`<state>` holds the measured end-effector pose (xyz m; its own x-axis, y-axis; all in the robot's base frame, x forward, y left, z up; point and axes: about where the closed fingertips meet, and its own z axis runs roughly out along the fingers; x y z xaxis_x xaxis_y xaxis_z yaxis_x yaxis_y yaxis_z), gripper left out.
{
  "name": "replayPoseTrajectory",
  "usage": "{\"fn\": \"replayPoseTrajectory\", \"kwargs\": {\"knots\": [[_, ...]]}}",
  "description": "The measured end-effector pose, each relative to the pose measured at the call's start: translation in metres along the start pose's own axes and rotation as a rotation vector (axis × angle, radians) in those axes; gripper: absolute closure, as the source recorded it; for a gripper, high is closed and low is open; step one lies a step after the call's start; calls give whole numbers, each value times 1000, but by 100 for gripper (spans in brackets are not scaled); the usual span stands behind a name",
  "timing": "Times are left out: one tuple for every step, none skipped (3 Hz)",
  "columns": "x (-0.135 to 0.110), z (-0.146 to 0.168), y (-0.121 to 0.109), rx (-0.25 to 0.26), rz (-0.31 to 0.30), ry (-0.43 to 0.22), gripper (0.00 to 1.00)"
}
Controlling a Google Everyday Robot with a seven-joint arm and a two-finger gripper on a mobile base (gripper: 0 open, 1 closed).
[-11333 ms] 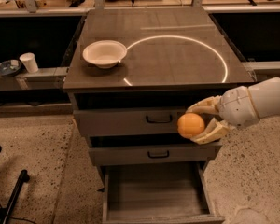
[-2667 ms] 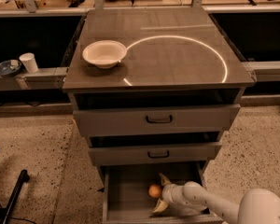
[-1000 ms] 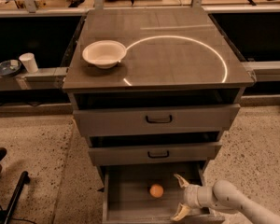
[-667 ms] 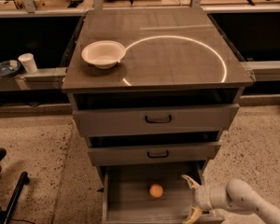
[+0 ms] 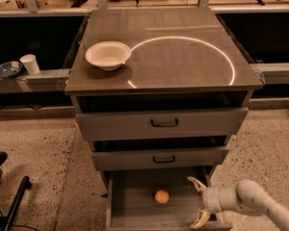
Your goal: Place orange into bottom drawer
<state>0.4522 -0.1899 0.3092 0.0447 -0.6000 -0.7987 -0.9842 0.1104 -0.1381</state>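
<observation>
The orange (image 5: 161, 196) lies on the plank floor of the open bottom drawer (image 5: 130, 214), near its middle. My gripper (image 5: 199, 202) is at the drawer's right side, to the right of the orange and apart from it. Its two pale fingers are spread open and hold nothing. The white arm (image 5: 253, 203) runs off to the lower right.
The two upper drawers with black handles (image 5: 164, 123) are slightly ajar above. A white bowl (image 5: 108, 55) sits on the cabinet top at the left. A paper cup (image 5: 30, 64) and a dish (image 5: 7, 70) stand on a shelf to the left. A dark object (image 5: 9, 196) lies on the floor at lower left.
The gripper let go of the orange in the drawer and has drawn back to the right, away from it. The orange stays where it was left.
</observation>
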Motion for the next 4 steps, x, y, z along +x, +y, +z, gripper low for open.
{"fn": "replayPoseTrajectory", "kwargs": {"knots": [[-8,-32,-12,33,-34,-28,0],[-22,-73,-19,86,-88,-40,0],[-59,-132,-22,174,-215,-3,0],[-117,-185,-7,251,-368,64,0]]}}
